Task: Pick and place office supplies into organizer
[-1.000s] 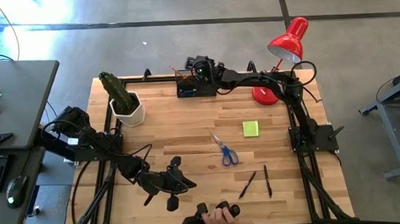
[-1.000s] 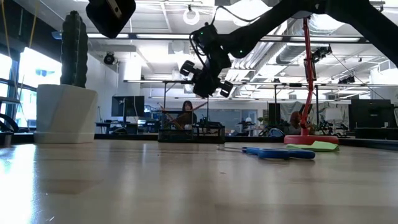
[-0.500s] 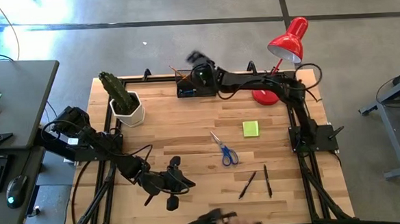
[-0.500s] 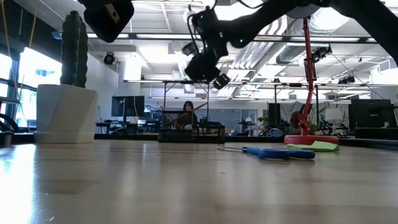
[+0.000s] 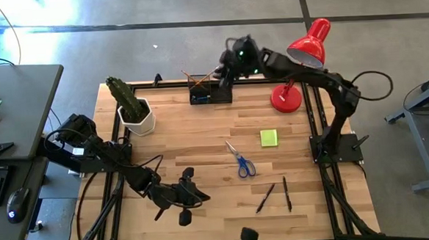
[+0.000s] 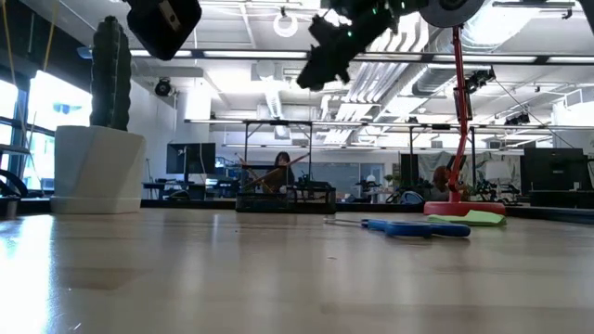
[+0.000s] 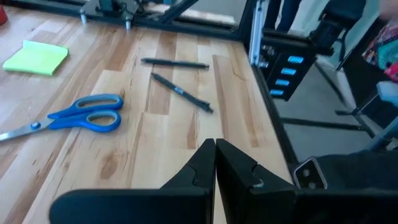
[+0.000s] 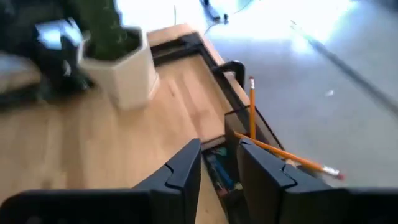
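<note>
The black organizer [image 5: 211, 93] stands at the table's far edge, and two orange pencils [image 8: 252, 107] stick up out of it, leaning on its wall. My right gripper [image 5: 227, 66] hangs high above its right end, open and empty [image 8: 221, 167]. Blue-handled scissors [image 5: 241, 162], a yellow-green sticky pad [image 5: 268, 138] and two black pens [image 5: 276, 195] lie flat on the wood. My left gripper [image 5: 186, 193] waits near the near-left part of the table, shut [image 7: 215, 155], a short way left of the scissors [image 7: 81, 115].
A white pot with a green cactus [image 5: 134, 109] stands at the far left. The red desk lamp [image 5: 300, 64] stands right of the organizer, close beside my right arm. Bare wood lies between the organizer and the scissors. A grey desk [image 5: 11, 108] stands left of the table.
My right gripper has risen from just above the organizer and turned, now well above it. A person's hand that showed at the near edge has drawn back out of view. The supplies on the table have stayed put.
</note>
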`<state>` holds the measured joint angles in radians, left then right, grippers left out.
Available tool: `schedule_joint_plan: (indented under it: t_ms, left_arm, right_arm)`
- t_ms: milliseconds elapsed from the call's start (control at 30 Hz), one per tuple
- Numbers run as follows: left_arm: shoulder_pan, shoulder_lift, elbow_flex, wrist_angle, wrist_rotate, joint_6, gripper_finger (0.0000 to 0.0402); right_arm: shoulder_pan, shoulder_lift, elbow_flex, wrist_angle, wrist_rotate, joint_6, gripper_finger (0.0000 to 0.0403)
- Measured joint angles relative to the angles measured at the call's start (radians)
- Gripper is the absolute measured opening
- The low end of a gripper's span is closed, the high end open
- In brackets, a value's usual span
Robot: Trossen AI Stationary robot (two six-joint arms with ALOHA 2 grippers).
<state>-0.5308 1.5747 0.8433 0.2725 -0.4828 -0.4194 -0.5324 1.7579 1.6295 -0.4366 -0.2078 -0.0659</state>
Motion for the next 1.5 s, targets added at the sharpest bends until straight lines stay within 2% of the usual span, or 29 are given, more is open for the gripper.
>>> schedule_joint_plan:
  t_ms: [67, 200, 433, 567, 700, 833, 967, 1200, 1500]
  left_arm:
    - [0.0, 0.0, 0.0, 0.018, 0.0, 0.012, 0.0003]
    - [-0.013, 0.0, 0.0, 0.008, -0.006, 0.018, 0.0003]
    - [-0.012, 0.001, 0.0, 0.103, -0.022, 0.143, 0.0003]
    - [-0.012, 0.0, 0.0, 0.142, -0.004, 0.178, 0.0003]
    - [0.004, 0.0, 0.0, 0.154, -0.005, 0.18, 0.0003]
    - [0.037, 0.0, 0.0, 0.147, -0.006, 0.19, 0.0003]
    - [0.054, 0.0, 0.0, 0.15, -0.005, 0.18, 0.0003]
    - [0.053, 0.0, 0.001, 0.174, -0.006, 0.18, 0.0003]
    - [0.053, -0.032, 0.0, 0.182, 0.003, 0.186, 0.0003]
  right_arm:
    - [-0.027, 0.001, -0.07, 0.087, -0.019, 0.085, 0.0098]
    - [-0.063, 0.005, -0.237, 0.272, 0.042, 0.186, 0.0099]
    - [-0.164, 0.005, -0.587, 0.899, 0.031, 0.536, 0.011]
    - [-0.208, 0.014, -0.697, 1.107, 0.067, 0.671, 0.0143]
    - [-0.221, 0.078, -0.674, 1.137, 0.067, 0.766, 0.0188]
    - [-0.216, 0.168, -0.597, 1.129, -0.049, 0.788, 0.0223]
    - [-0.211, 0.224, -0.539, 1.127, -0.035, 0.788, 0.0242]
    - [-0.201, 0.269, -0.499, 1.123, -0.019, 0.807, 0.0235]
    - [-0.171, 0.273, -0.452, 1.167, -0.06, 0.785, 0.0191]
